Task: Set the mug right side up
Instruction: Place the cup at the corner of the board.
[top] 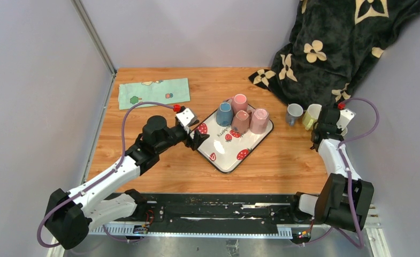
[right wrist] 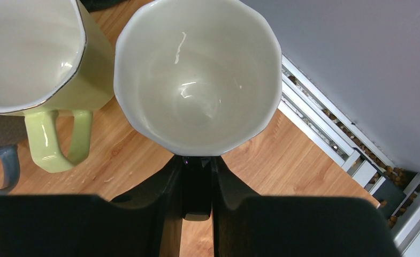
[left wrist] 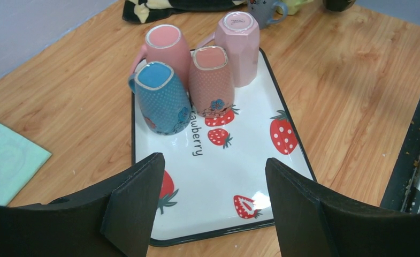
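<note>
Tabletop [top: 282,166] | tray [left wrist: 234,176]: four inverted mugs [top: 242,122] | left gripper [left wrist: 214,176] apart | right gripper [right wrist: 197,182] clamps empty white mug [right wrist: 197,80]

The worktop [top: 282,171] is wood-grain board with a low satin sheen. At its centre the tray [top: 226,155] is glossy white with printed strawberries and catches a highlight. On it, the blue mug [left wrist: 162,101] and salmon mug [left wrist: 212,80] carry a fine dotted relief under glaze; the pink mug [left wrist: 239,48] is smooth and faceted. At 3 o'clock the white mug [right wrist: 197,75] and green mug [right wrist: 31,48] look like glazed ceramic, with glints inside. At 1 o'clock a black cloth [top: 336,48] lies soft and matt. At 10 o'clock a pale napkin [top: 154,92] is flat and matt. The left tool [left wrist: 214,166] and right tool [right wrist: 198,182] are matt black, plastic-looking. The rail [right wrist: 325,139] is grooved bare metal.
</note>
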